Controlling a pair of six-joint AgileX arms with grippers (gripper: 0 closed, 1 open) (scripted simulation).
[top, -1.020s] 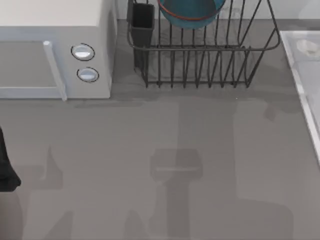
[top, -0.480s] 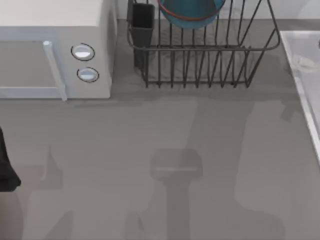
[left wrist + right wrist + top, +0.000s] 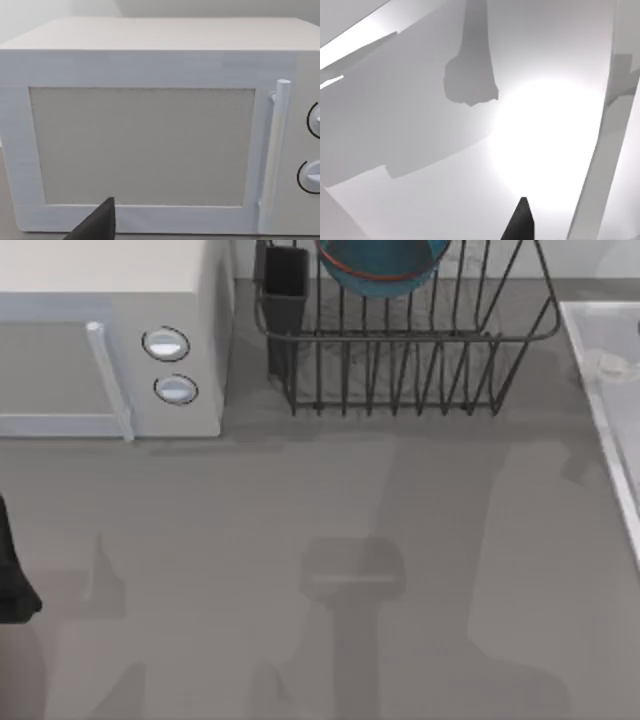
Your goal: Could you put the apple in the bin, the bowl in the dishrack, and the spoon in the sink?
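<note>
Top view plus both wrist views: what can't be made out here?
- Blue glazed bowl in the black wire dishrack: top view, upper part cut off by the frame edge.
- Pale rectangular sink: top view, mostly cut off at the right edge; a faint pale shape inside is too indistinct to identify.
- Left gripper, right gripper: wrist views, one dark fingertip each, jaws unreadable.

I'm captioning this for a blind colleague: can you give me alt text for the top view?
A grey table seen from above, with the blue bowl sitting in the black wire dishrack at the back. A white microwave stands at the back left, and the pale sink runs along the right edge with a faint pale shape in it.
</note>
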